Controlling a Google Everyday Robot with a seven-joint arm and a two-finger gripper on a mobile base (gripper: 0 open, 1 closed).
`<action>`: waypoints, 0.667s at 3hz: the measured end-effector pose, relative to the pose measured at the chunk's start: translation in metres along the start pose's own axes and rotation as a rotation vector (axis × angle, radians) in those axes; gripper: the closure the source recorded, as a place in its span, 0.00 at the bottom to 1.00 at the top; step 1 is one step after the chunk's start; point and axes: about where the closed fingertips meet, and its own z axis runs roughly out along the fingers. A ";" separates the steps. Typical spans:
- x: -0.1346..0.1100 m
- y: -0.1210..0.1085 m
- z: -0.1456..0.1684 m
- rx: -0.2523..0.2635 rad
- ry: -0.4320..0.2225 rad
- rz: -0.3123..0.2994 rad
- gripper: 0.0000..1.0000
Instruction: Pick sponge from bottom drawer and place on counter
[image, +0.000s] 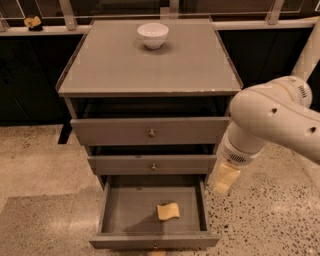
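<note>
While the bottom drawer (150, 241) stood pulled well out of the grey cabinet (75, 112), the sponge (168, 211) lay flat on the drawer's floor. It was a little right of the middle, nearer the front wall than the back, and touched none of the walls. It was pale yellow with wavy edges, and it was the only thing in the drawer.

The hand (223, 184) hung outside the drawer, just beside the cabinet's right front corner, at about the height of the gap between the middle drawer (120, 165) and the open one. It pointed down and to the left, above the speckled floor (40, 165), and was well apart from the sponge. Whether the hand was open or closed could not be told, and it carried nothing that could be seen. The white arm (272, 117) behind it reached in from the right edge, with its thick rounded joint level with the top drawer (110, 131).

On the worktop (125, 70) a white bowl (153, 35) stood upright near the back edge, roughly midway across. The top and middle drawers each bore a small round knob (151, 133) at the centre of the front panel, with a dark gap above each panel.
</note>
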 end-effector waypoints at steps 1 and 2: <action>0.007 -0.006 0.054 -0.069 0.028 0.033 0.00; 0.008 -0.006 0.054 -0.069 0.028 0.033 0.00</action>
